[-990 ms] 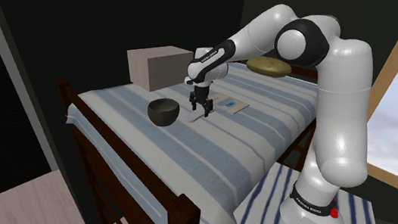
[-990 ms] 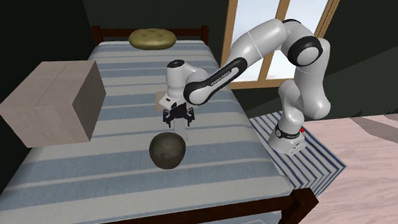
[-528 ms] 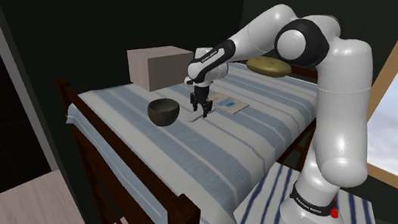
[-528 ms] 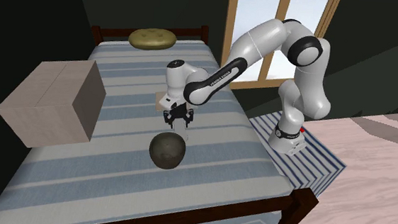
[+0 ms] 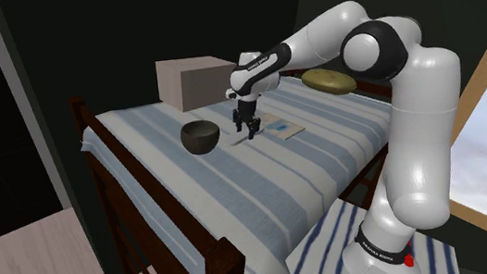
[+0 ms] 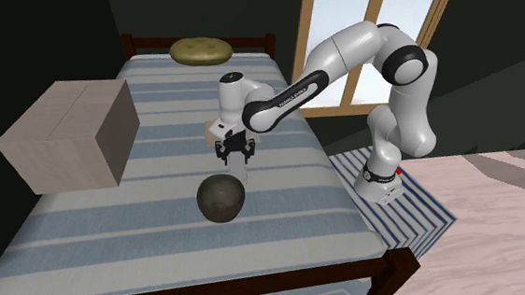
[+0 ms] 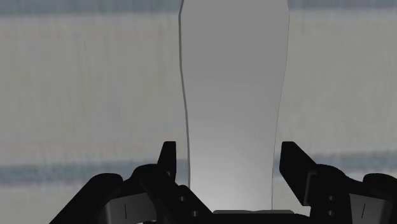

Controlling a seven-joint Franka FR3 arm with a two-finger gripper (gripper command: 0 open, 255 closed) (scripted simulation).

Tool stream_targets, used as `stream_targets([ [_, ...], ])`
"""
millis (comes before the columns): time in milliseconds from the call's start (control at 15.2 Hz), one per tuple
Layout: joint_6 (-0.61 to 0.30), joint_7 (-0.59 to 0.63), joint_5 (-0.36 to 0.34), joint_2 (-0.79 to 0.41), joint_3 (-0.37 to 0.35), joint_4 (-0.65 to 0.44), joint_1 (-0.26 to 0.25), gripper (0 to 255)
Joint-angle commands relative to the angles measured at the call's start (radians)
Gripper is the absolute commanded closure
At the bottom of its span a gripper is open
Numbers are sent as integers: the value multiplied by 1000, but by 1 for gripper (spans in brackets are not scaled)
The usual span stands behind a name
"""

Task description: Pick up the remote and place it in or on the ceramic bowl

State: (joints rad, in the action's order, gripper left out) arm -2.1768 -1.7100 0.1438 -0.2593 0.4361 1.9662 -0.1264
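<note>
**A:** Where's the remote right now?

**B:** The long, flat, pale grey remote (image 7: 232, 95) sits between the jaws. One black finger (image 7: 167, 158) stands close against each of its long edges. The jaws are narrow, drawn in to the remote's width, and I read that as a grip on it.

**A:** Which way does it lie?

**B:** Its long axis runs straight out ahead of the jaws, crosswise to the line between the two fingers. The length that shows reaches out over the blue-and-white striped bed (image 5: 238, 192). I can't tell whether it is clear of the covers.

**A:** And the bowl?

**B:** The round, dark grey-brown bowl (image 5: 200, 136) rests on the bed near the jaws, off toward the shoulder view's left. In the second exterior view the bowl (image 6: 220, 197) lies just below them, nearer the camera.

**A:** So what does the next move turn on?

**B:** As I judge it, a lift and a short sideways carry to the bowl. The overhanging length has to clear the rim before the jaws let go.
</note>
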Motion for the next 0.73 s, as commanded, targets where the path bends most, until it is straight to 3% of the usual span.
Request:
stream_targets([
  [0, 22, 7, -10, 17, 3, -7, -3, 255],
  [660, 141, 31, -45, 76, 12, -74, -11, 255],
])
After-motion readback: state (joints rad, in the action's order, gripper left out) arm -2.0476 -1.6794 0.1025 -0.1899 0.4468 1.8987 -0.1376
